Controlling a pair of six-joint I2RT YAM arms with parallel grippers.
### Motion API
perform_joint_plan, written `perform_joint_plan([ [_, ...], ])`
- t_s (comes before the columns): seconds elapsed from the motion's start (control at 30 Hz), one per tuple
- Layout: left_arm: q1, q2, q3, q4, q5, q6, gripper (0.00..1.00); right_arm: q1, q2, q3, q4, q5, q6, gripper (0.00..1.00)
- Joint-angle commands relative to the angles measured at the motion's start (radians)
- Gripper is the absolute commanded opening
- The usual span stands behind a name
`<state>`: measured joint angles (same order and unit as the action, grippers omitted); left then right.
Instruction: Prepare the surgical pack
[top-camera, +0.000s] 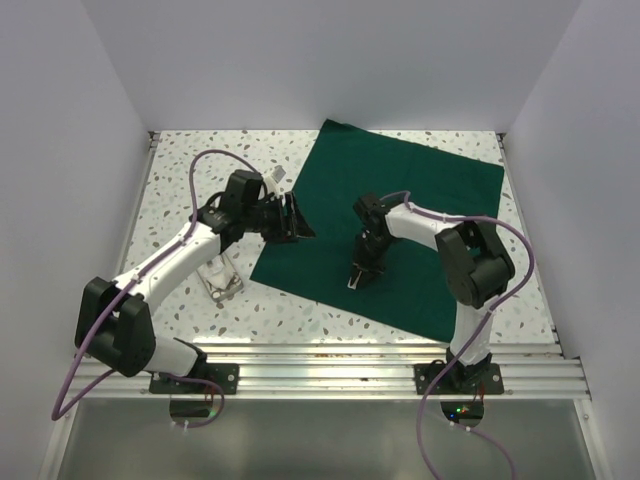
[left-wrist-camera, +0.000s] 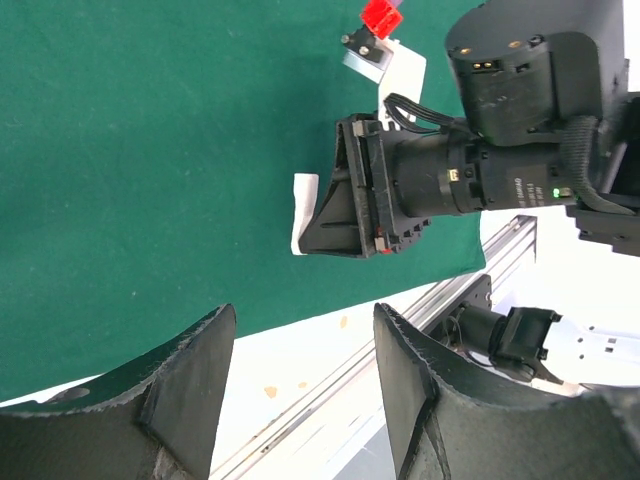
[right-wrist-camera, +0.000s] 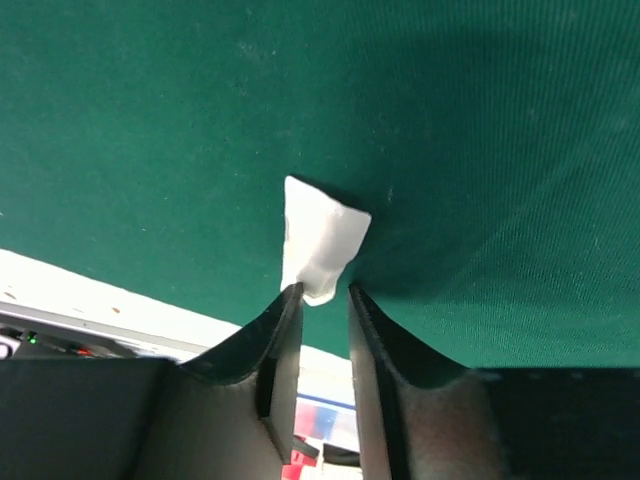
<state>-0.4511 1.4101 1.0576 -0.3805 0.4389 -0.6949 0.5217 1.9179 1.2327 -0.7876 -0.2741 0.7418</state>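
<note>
A white tabletop flecked with grey and brown fills the enclosure. Plain white walls close it in at the far side, the left and the right. Aluminium rails run along its near edge, with a grey surface nearer still. The light is even and the shadows soft.
</note>
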Motion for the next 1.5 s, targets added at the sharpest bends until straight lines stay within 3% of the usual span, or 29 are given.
perform_joint_plan([
  [0.0,0.014,0.010,0.002,0.032,0.034,0.014,0.61,0.001,0.012,-0.004,0.039,0.029,0.005,0.27],
  [0.2,0.017,0.021,0.007,0.032,0.037,0.015,0.61,0.001,0.024,-0.001,0.047,0.026,0.002,0.21],
  [0.37,0.017,0.026,0.004,0.037,0.044,0.012,0.61,0.003,0.007,0.011,0.053,0.027,-0.012,0.05],
  [0.47,0.017,0.029,0.004,0.040,0.049,0.012,0.61,0.003,-0.003,0.024,0.038,0.041,-0.028,0.01],
  [0.63,0.018,0.033,-0.018,0.130,0.147,0.002,0.65,0.001,-0.098,0.053,0.036,0.006,-0.097,0.00],
  [0.83,0.017,0.049,-0.054,0.317,0.316,-0.054,0.68,0.003,-0.244,0.067,0.123,-0.285,-0.259,0.00],
  [1.03,0.014,0.049,-0.113,0.511,0.396,-0.166,0.68,0.003,-0.356,0.005,0.266,-0.483,-0.202,0.00],
  [1.27,0.005,0.026,-0.174,0.662,0.434,-0.251,0.67,0.006,-0.393,-0.021,0.353,-0.573,-0.144,0.00],
  [1.47,0.005,0.016,-0.237,0.796,0.451,-0.347,0.56,0.006,-0.398,-0.033,0.370,-0.593,-0.136,0.00],
])
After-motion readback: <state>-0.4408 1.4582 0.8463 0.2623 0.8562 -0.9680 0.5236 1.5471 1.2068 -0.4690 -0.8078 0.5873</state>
